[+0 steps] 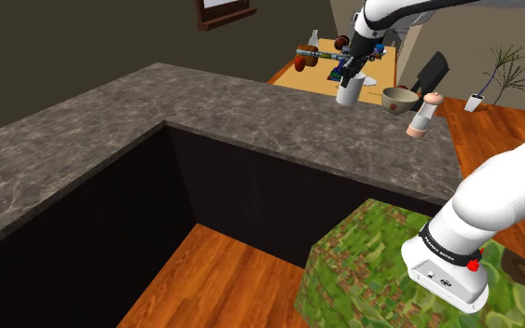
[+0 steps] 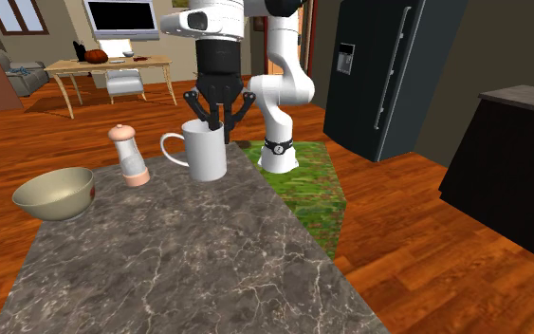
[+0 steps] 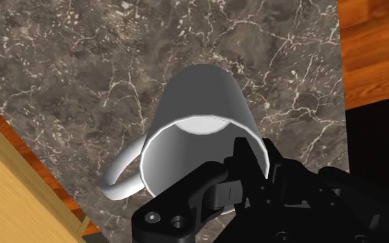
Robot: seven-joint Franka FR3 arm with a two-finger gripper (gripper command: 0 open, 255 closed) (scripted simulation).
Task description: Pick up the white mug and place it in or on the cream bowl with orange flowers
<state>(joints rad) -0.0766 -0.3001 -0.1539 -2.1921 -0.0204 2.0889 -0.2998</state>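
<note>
Black gripper is clamped on the rim wall of the white mug, on the side opposite the handle. The mug is slightly tilted over the dark marble countertop, near the end closest to the arm; whether its base touches the surface cannot be told. A pepper grinder stands upright near the handle side, and the cream bowl sits beyond it, well apart from the mug.

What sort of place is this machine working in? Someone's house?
Probably a home kitchen open to a dining area: a dark marbled counter where the end effector grips a white mug, a tall dark fridge, and a wooden dining table beyond.
</note>
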